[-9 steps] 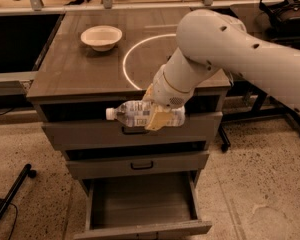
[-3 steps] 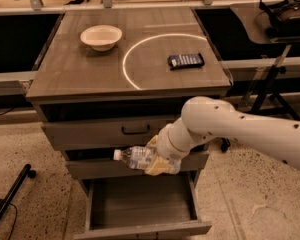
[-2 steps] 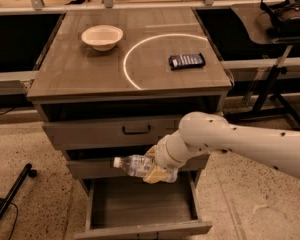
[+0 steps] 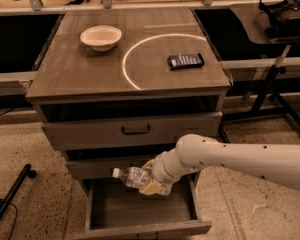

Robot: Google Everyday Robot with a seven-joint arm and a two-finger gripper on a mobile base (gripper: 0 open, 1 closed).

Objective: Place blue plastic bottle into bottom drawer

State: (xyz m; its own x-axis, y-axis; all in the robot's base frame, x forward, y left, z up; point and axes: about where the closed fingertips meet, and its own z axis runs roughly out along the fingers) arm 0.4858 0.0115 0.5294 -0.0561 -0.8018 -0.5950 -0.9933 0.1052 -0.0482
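— Position?
— The open grey-brown wooden bottom drawer (image 4: 115, 211) lies just beneath your tan two-finger claw (image 4: 152, 185), which is pinching the clear blue-labelled plastic bottle (image 4: 131, 176) sideways. You've descended from tabletop height.
— Meaning?
— Lowering nearly done; release comes next, probably.

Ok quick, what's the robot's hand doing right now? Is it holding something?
Gripper: shut on the blue plastic bottle, holding it sideways just above the open bottom drawer.
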